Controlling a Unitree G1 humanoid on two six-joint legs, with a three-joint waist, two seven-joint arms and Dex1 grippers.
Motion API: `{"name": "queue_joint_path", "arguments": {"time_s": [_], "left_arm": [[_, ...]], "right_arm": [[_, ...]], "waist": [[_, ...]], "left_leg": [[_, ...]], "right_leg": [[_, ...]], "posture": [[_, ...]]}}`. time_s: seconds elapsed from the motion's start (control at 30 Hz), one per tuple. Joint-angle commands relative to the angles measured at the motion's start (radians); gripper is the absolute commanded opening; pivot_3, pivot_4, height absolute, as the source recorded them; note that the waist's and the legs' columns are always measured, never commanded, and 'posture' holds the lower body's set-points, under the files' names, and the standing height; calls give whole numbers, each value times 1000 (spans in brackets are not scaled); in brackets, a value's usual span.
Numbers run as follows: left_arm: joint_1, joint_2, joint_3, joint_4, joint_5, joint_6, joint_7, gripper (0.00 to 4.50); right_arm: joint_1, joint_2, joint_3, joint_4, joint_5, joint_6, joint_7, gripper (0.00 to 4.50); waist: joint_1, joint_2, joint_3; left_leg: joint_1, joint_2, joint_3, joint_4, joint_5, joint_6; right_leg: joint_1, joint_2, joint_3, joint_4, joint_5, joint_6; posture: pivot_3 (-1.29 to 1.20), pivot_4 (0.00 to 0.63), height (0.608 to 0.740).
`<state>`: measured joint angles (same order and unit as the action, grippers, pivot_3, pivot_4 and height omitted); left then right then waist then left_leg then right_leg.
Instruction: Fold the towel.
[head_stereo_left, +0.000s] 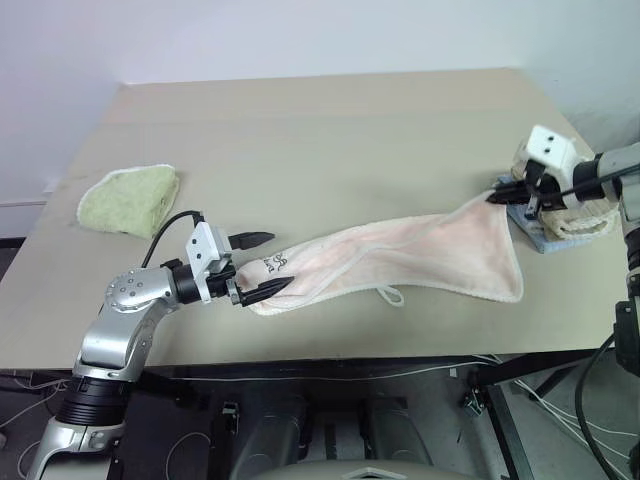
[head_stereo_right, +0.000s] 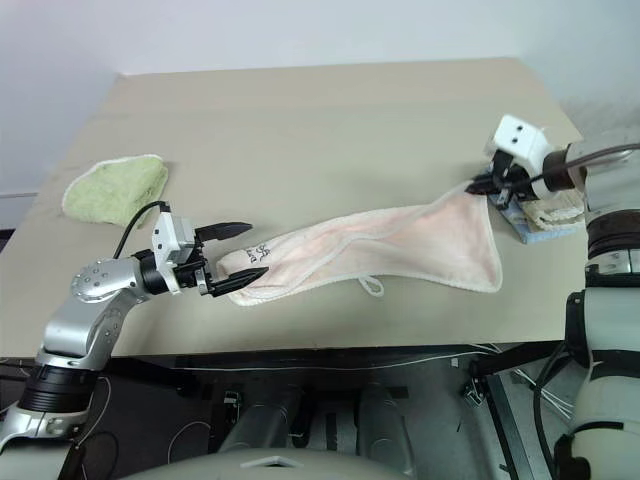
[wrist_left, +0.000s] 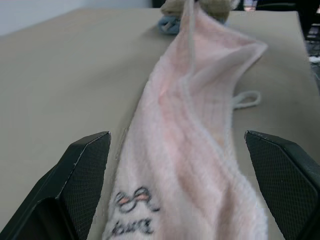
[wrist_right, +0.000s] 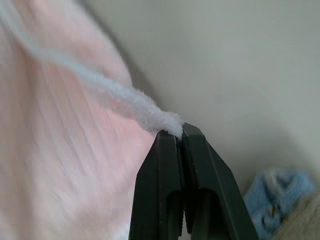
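Right gripper (head_stereo_right: 478, 184): fingers pressed together, pinching one corner of the towel and holding it lifted off the tabletop at the right side.
Left gripper (head_stereo_left: 258, 264): fingers spread wide, level, set to either side of the towel's near end without closing on it.
Towel (head_stereo_left: 400, 255): long pale pink-white cloth stretched across the front of the tabletop between the two grippers; the end by the left gripper lies flat and carries a dark printed mark (wrist_left: 131, 218); the far end rises in a peak to the pinched corner.
White loop (head_stereo_left: 390, 295): lies on the tabletop off the towel's front edge, about midway along.
Tabletop (head_stereo_left: 330, 130): beige, bare across the middle and back.
Green towel (head_stereo_left: 128, 198): folded, near the left edge, well apart from the pink towel.
Beige and blue cloths (head_stereo_right: 545, 220): bundled at the right edge, just behind and below the right gripper, close to the lifted corner.
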<state>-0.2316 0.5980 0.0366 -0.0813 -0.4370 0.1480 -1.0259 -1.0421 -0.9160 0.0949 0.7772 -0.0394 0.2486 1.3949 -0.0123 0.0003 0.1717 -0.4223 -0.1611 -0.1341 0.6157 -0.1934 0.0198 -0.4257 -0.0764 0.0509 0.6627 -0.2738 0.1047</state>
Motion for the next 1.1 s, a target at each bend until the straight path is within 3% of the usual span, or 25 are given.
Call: {"name": "queue_joint_path", "arguments": {"time_s": [0.03,0.4,0.57,0.93,1.1], "left_arm": [[-10,30,66,20,-40,-8,-32,4500],[41,66,36,53,54,-178,-109,4500],[25,44,12,6,42,-127,-72,4500],[8,69,-66,-127,68,-33,-78,4500],[25,78,-101,-251,92,65,-7,4500]], "right_arm": [[-44,43,-106,-115,126,169,-42,28],[-99,206,-252,-292,316,369,-288,28],[-191,259,-273,-245,355,358,-361,28],[-314,294,-230,-128,353,260,-350,28],[-330,289,-215,-110,355,243,-332,28]], "waist": [[0,0,0],[0,0,0],[-1,0,0],[-2,0,0],[-2,0,0]], "left_leg": [[0,0,0,0,0,0],[-1,0,0,-1,0,0],[-1,0,0,-1,0,0],[-1,0,0,-1,0,0],[-1,0,0,-1,0,0]], "right_leg": [[0,0,0,0,0,0],[-1,0,0,0,0,0],[-2,0,0,0,0,0],[-2,0,0,0,0,0],[-2,0,0,0,0,0]], "posture": [[0,150,740],[0,150,740],[0,150,740],[0,150,740],[0,150,740]]}}
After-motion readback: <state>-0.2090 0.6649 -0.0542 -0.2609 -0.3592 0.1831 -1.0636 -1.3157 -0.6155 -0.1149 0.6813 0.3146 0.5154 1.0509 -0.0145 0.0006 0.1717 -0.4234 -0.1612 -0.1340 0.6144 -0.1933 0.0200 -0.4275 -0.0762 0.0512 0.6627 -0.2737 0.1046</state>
